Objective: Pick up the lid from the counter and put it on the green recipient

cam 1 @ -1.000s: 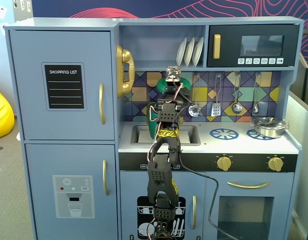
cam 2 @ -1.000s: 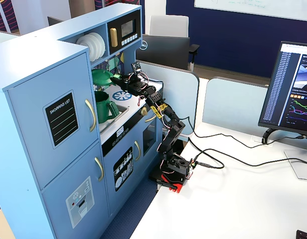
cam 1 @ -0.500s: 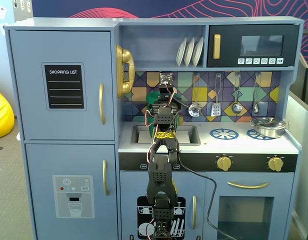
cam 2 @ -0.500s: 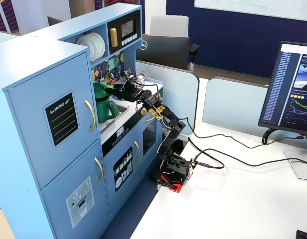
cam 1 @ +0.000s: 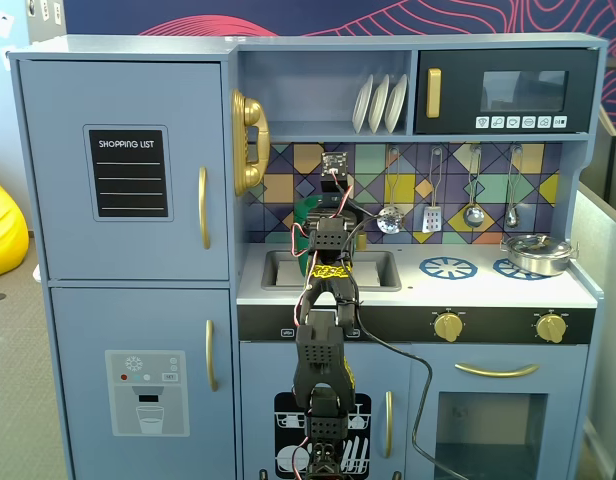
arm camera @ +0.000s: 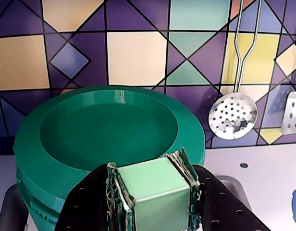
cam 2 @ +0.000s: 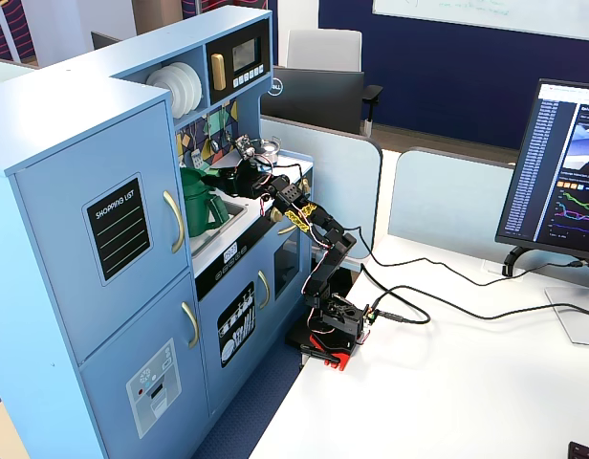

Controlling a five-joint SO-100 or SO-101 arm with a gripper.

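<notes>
In the wrist view the dark green round lid [arm camera: 104, 130] lies over the top of the green recipient [arm camera: 35, 192], whose ribbed wall shows just below its rim. My gripper [arm camera: 149, 166] is shut on the lid's light green tab handle [arm camera: 155, 192], with one padded finger on each side. In a fixed view the recipient [cam 2: 201, 206] stands at the sink with its lighter strap handle toward the camera, and the gripper [cam 2: 221, 182] is at its top. In the front fixed view the arm hides most of the recipient [cam 1: 305, 211].
The grey sink [cam 1: 373, 268] lies under the arm. Two blue burner rings [cam 1: 447, 267] are to the right, and a silver metal pot [cam 1: 536, 252] sits on the far one. A skimmer [arm camera: 233, 114] and other utensils hang on the tiled wall.
</notes>
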